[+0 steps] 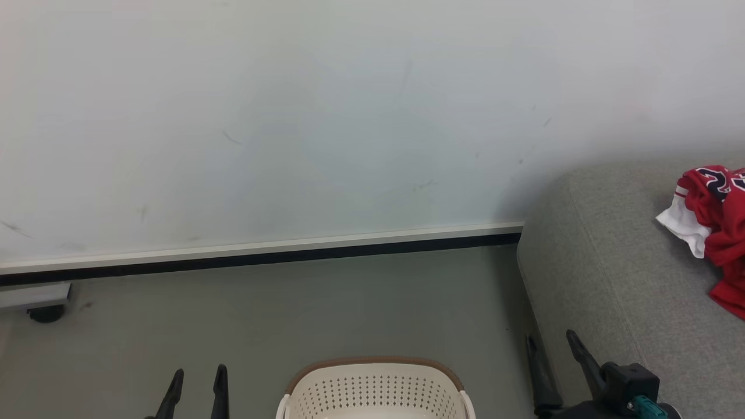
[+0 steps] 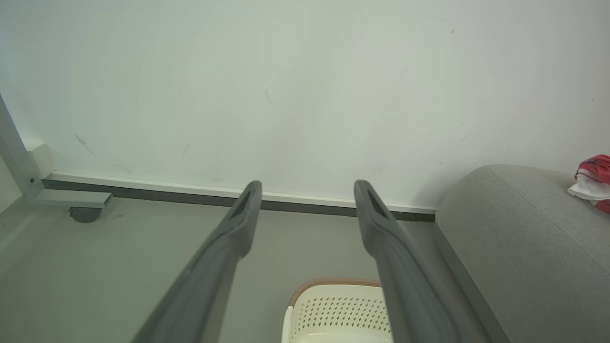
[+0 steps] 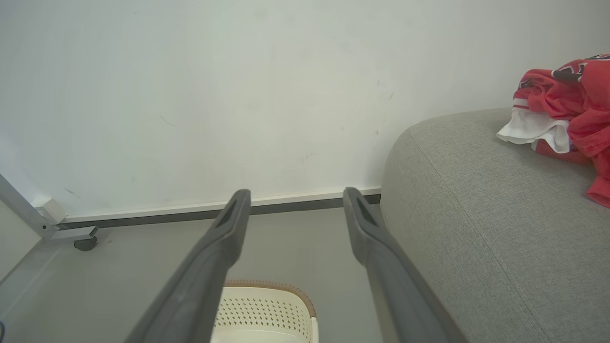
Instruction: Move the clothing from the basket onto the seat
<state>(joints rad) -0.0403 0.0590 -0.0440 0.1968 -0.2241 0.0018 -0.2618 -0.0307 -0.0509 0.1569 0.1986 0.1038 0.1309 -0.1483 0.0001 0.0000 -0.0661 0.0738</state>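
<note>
Head view showed the left gripper low at the bottom edge. Its two dark fingers were apart and held nothing. In the left wrist view the same fingers stood wide open with floor and part of the laundry basket showing between them.

The right gripper was at the lower right, just beside the front corner of the grey sofa. Its fingers were spread too, and they were empty.

Between the two grippers stood the cream laundry basket, with little holes and a brown rim, on the grey floor. The picture edge cut off its inside, so what lay in it could not be told.

The red clothing lay bunched up on the sofa seat at the far right, well apart from both grippers. One piece was a jersey with dark navy numbers, and a white bit stuck out beside it.

Behind it all was a white wall with small scuff marks. A little black wheel sat on the floor at the far left.
</note>
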